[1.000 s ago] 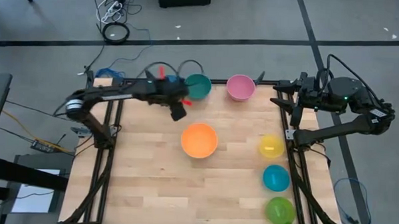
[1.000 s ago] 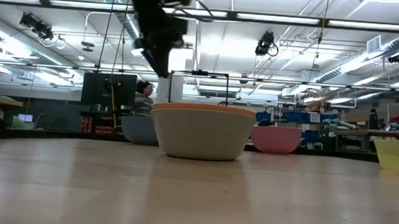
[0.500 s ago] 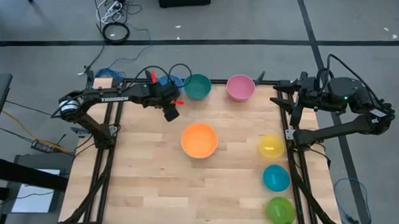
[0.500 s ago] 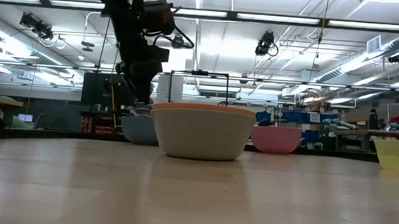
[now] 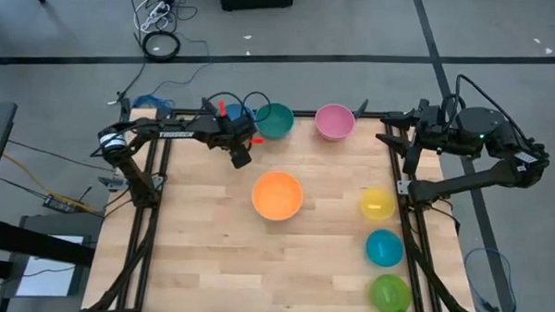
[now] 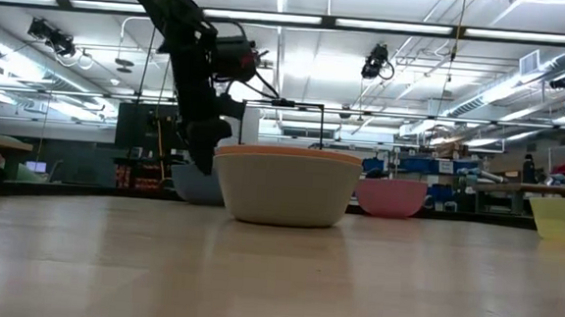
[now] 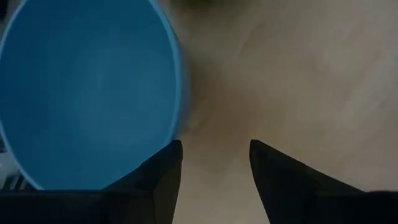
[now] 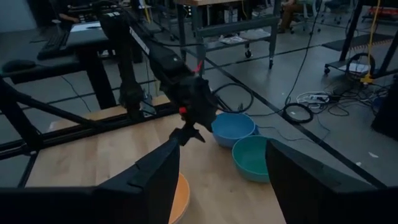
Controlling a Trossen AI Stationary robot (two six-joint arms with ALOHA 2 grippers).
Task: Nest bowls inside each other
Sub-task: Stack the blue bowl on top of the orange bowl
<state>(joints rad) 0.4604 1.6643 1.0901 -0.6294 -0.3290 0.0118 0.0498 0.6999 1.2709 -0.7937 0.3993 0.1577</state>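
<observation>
1. Bowls of round coloured plastic stand apart on the light wooden table (image 5: 209,255), none nested in another.
2. Blue round plastic bowl (image 7: 87,93) lies directly beneath and just beside the left gripper (image 7: 214,180). In the left wrist view its rim passes close to one of the two dark fingers (image 7: 155,180), and bare table shows in the gap between the fingers. In the high view this bowl (image 5: 231,112) is mostly hidden under the left arm.
3. Left gripper (image 5: 241,157) state: released. The fingers stand apart with nothing between them.
4. Teal round plastic bowl (image 5: 275,120) sits just beside the left gripper, on the side away from the arm's base, next to the blue bowl.
5. Pink round plastic bowl (image 5: 334,121) stands beyond the teal bowl, farther from the left gripper and nearer the right arm.
6. Orange round plastic bowl (image 5: 277,195) rests near the table centre, a short way from the left gripper and apart from it. In the low view it (image 6: 284,185) stands foremost, with the left gripper (image 6: 204,154) hanging low behind its edge.
7. Yellow bowl (image 5: 378,204), cyan bowl (image 5: 383,247) and lime green bowl (image 5: 389,293) form a row along the table edge on the right arm's side, well apart from the left gripper.
8. Right gripper (image 8: 221,180) state: released, holding nothing. It waits above the table's far corner on its own side (image 5: 409,151), well apart from every bowl.
</observation>
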